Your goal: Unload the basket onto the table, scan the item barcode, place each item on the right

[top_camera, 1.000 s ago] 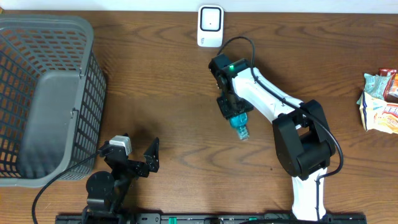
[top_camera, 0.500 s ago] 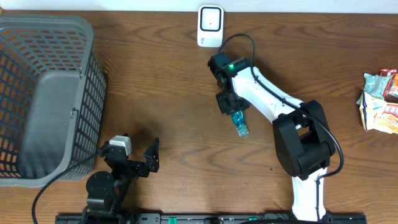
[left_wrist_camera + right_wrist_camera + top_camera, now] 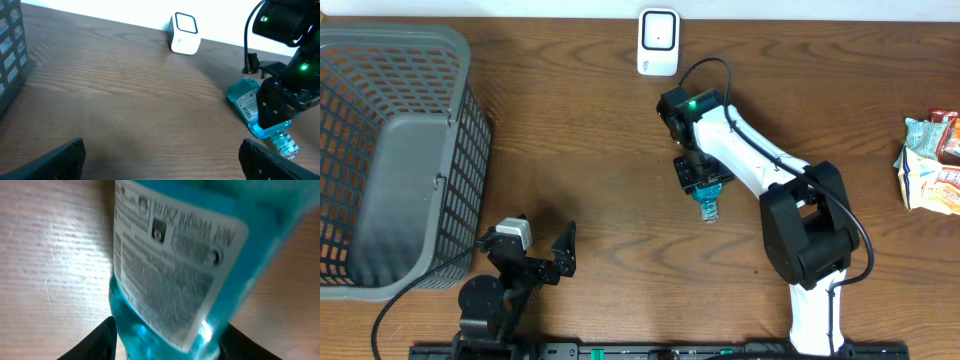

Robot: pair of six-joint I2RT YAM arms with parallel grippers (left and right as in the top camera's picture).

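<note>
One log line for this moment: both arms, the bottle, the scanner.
left gripper: open, empty, by basket | right gripper: jaws straddle blue bottle, grip unclear | scanner: apart from bottle, at far edge

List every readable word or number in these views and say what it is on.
"Net Weight 250 ml": on the white label of the blue bottle, upside down in the right wrist view.
The label's fine print: blurred, unreadable.
On the snack packets: print too small to read.
On the white scanner: no readable text.
</note>
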